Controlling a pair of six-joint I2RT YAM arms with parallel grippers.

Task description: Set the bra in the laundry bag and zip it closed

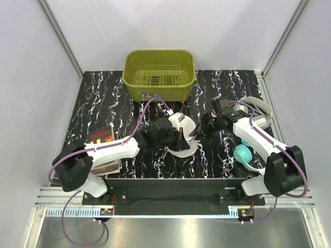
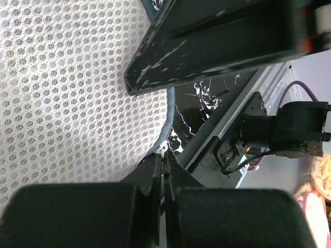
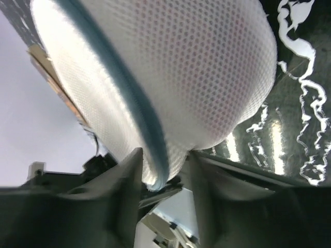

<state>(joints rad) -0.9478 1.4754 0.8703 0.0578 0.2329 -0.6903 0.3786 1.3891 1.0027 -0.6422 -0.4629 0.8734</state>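
Top external view puts the white round mesh laundry bag (image 1: 183,148) mid-worktop, tipped up between both arms. The small red fabric bra (image 3: 222,62) shows only as a faint pink blush through the mesh in the right wrist view, so it seems to be inside already. The step in hand is likely the zipping.

The left gripper (image 1: 177,135) has its fingers (image 2: 77,217) pressed together, clamped on the bag's rim. The right gripper (image 1: 198,133) holds its fingers (image 3: 126,175) apart, astride the blue-grey zipper band (image 3: 132,103); whether they pinch it I cannot tell. To zip well, one side should hold the rim taut while the other draws the pull along the curve.

An olive-green plastic basket (image 1: 155,92) stands at 12 o'clock, a teal rounded item (image 1: 241,152) at 4 o'clock and a stack of books (image 1: 102,138) at 9 o'clock. The black marbled worktop (image 1: 103,98) offers its widest gap toward 10 o'clock.
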